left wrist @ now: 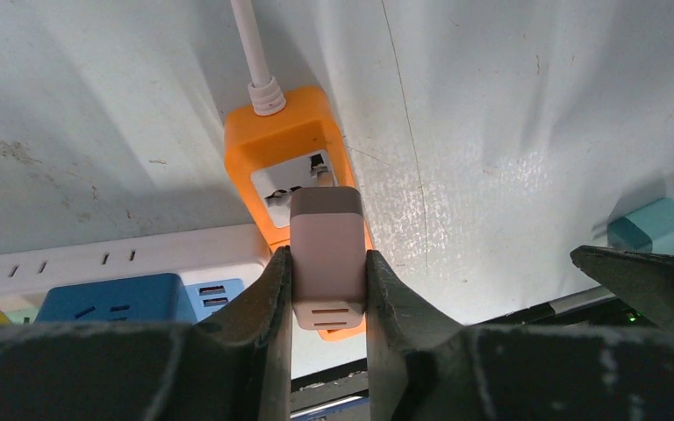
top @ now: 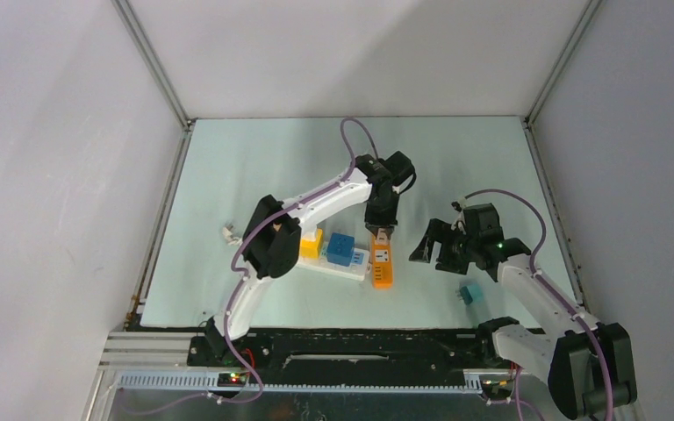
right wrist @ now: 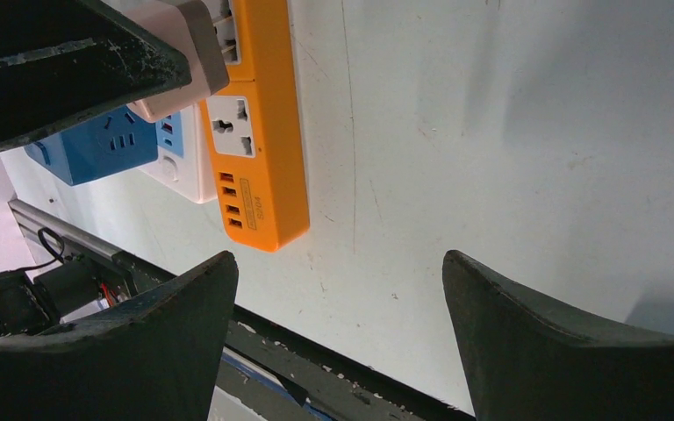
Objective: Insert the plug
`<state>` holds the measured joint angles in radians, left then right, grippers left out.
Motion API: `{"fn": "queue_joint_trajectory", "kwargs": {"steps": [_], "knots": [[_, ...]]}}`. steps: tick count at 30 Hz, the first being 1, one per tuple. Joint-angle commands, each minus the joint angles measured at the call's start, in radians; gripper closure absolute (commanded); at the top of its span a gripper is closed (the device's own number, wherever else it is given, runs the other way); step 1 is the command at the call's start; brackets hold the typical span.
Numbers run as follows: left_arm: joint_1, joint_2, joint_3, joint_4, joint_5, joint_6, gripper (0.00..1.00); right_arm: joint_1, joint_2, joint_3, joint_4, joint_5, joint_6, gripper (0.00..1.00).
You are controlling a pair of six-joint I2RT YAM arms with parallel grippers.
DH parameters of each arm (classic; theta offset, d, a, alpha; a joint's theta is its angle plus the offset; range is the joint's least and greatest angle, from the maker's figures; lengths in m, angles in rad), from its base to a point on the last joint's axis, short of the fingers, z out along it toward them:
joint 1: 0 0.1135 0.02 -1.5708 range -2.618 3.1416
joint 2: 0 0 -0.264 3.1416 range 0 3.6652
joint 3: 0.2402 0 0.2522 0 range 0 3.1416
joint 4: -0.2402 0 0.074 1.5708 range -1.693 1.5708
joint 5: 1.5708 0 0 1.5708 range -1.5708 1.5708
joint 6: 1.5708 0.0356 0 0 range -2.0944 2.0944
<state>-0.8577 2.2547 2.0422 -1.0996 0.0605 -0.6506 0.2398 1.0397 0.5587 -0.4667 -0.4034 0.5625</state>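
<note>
Top external view: a yellow plastic cube (top: 311, 245) and a blue square socket cube (top: 341, 249) sit on a white rectangular power strip (top: 340, 267). At its three o'clock lies an orange plastic power strip (top: 382, 270), running twelve to six. The left gripper (top: 381, 231) hangs over the orange strip's twelve o'clock end, clamped on a pale beige block-shaped plug (left wrist: 327, 254) above a socket; whether the pins are seated cannot be told. At the strip's three o'clock the right gripper (top: 437, 248) is spread, holding nothing. A small teal cube (top: 470, 294) lies at its five o'clock.
</note>
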Motion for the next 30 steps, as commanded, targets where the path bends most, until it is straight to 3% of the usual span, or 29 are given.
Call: {"fn": "queue_joint_trajectory", "kwargs": {"steps": [1,9,17,30], "knots": [[0.005,0.077,0.034,0.011,-0.071,-0.022,1.0,0.003,0.006,0.001,0.036,-0.013,-0.019,0.12],[0.048,0.121,0.046,0.038,-0.019,-0.042,1.0,0.009,0.047,0.0,0.059,-0.009,-0.028,0.13],[0.069,0.224,0.19,-0.009,0.011,-0.089,1.0,0.028,0.098,0.001,0.102,-0.031,-0.021,0.15],[0.017,0.229,0.123,0.01,-0.139,-0.119,1.0,0.025,0.107,0.001,0.114,-0.043,-0.021,0.16]]}}
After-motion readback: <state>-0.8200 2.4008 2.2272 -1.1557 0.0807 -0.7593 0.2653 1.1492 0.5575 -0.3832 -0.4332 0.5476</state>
